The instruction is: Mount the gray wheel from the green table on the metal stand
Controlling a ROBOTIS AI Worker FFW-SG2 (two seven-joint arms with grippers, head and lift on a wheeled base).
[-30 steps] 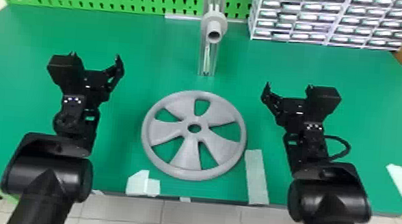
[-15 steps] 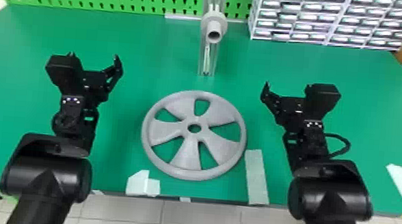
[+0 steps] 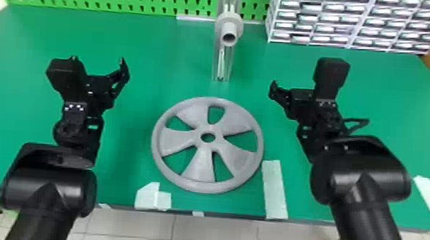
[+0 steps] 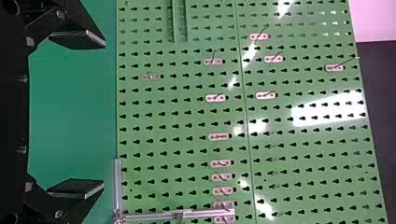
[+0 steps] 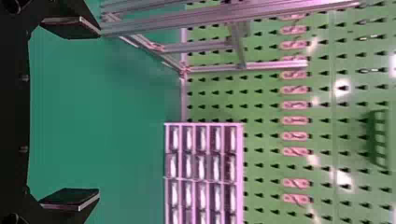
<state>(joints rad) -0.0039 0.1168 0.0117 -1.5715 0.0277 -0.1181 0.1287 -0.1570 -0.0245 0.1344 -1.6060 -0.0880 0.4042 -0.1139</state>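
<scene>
Clearly, nothing gripped yet

The round gray five-spoked wheel (image 3: 201,164) lies flat on the green counter (image 3: 123,158), at six o'clock from the silver metal stand (image 3: 222,63). In the head view it lies at four o'clock from the open black left claw (image 4: 102,115) and eight o'clock from the open black right claw (image 5: 99,113), which looks slightly nearer. Round, it has no long axis; its hub hole (image 3: 208,137) faces up, while the stand's hollow gray spindle (image 3: 229,28) points to six o'clock, so it probably needs tipping upright.
</scene>
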